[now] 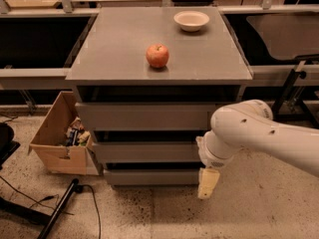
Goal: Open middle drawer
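The grey cabinet has three flat, handle-less drawer fronts stacked one above the other. The middle drawer (144, 152) is the in-between front and looks closed, with dark gaps above and below it. My gripper (208, 183) hangs from the white arm (249, 133) at the cabinet's lower right. It points down in front of the right end of the bottom drawer (149, 177), just below the middle drawer's right end. I cannot tell whether it touches a drawer front.
A red apple (157, 56) and a white bowl (191, 20) sit on the cabinet top (114, 49). An open cardboard box (60, 138) of items stands on the floor to the left. A black cable and pole (60, 210) lie on the floor at the front left.
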Robot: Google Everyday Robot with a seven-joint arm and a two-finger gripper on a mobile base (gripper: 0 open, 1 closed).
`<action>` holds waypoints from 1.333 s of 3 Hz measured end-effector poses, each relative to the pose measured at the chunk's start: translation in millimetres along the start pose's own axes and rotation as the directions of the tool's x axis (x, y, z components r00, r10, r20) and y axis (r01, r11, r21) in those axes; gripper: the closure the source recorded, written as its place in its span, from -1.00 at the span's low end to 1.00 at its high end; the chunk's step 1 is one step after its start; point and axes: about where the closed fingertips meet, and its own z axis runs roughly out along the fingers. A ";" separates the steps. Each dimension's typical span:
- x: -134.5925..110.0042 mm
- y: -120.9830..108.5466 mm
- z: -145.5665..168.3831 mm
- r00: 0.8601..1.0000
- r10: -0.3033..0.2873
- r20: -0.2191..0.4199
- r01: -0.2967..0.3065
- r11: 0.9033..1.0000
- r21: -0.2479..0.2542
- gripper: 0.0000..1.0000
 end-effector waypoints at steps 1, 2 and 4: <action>15.2 -31.4 40.9 0.998 -0.045 -0.047 0.046 0.998 0.031 -1.00; 36.0 -69.3 82.8 0.990 -0.078 -0.114 0.089 0.992 0.092 -1.00; 55.1 -104.2 133.0 0.985 -0.081 -0.152 0.104 0.983 0.150 -1.00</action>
